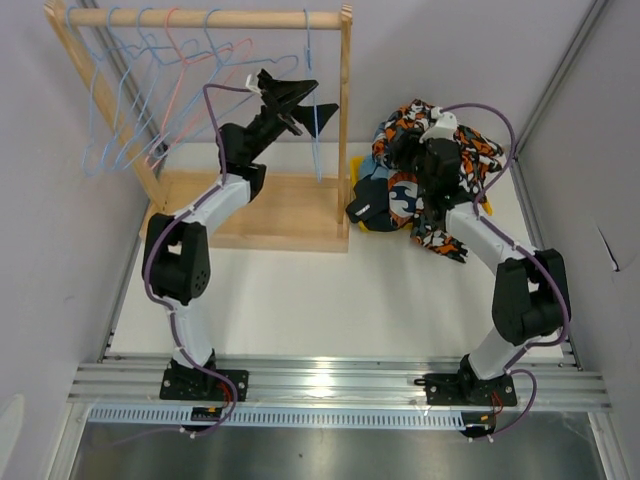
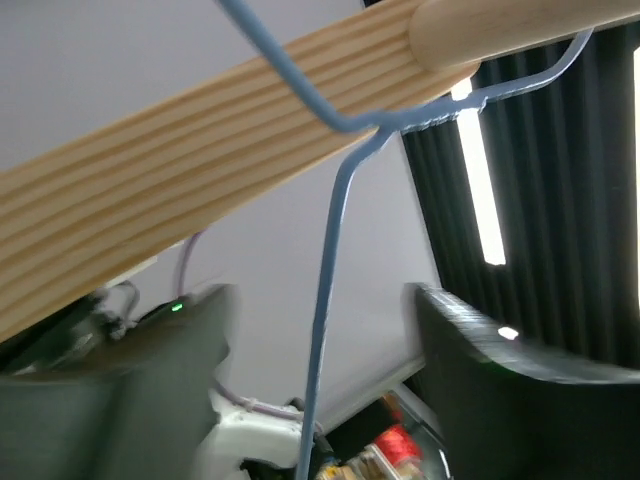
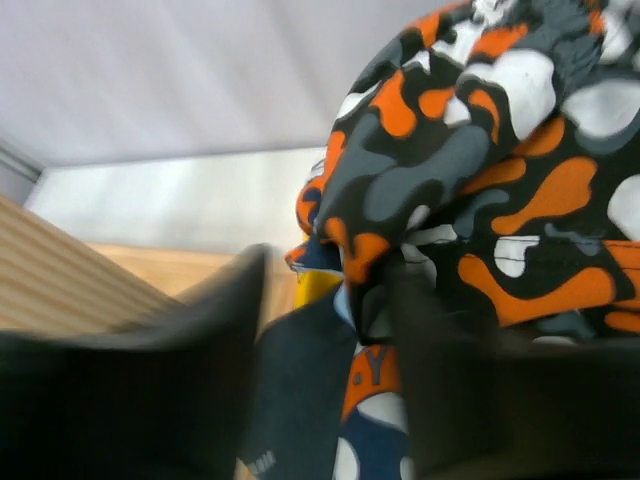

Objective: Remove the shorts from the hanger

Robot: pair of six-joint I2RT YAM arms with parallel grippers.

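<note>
jaws gape on both: left gripper (image 2: pixel 320 335) astride a bare hanger (image 2: pixel 335 230), right gripper (image 3: pixel 325 285) over shorts (image 3: pixel 480 170) that look limp, light, pinchable at any fold.

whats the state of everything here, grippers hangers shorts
left gripper: open, fingers either side of the blue hanger wire
right gripper: open, down at the shorts heap
blue hanger: bare, hooked on the rod
other hangers: bare, hanging on the rod
shorts heap: off the hangers, piled beside the rack
blotch-print shorts: crumpled on the heap
</note>
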